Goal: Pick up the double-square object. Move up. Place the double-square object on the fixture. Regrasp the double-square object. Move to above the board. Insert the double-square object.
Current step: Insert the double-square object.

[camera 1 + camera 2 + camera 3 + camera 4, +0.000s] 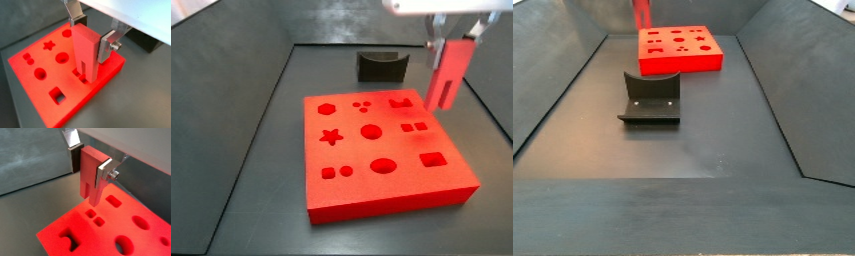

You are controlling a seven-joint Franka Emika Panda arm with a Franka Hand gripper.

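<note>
My gripper (92, 34) hangs above the board (385, 190), with the double-square object (450, 72) upright between my fingers (107, 47), its lower end over the board's edge region near a small recess in both wrist views. The board lies flat on the floor. The fixture (381, 66) stands on the floor apart from the board, beyond its far edge in a side view.

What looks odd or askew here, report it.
Nothing stands out. The gripper, above the board, holds the block upright, not tilted. The board lies flat and whole; the fixture stands empty behind it.
</note>
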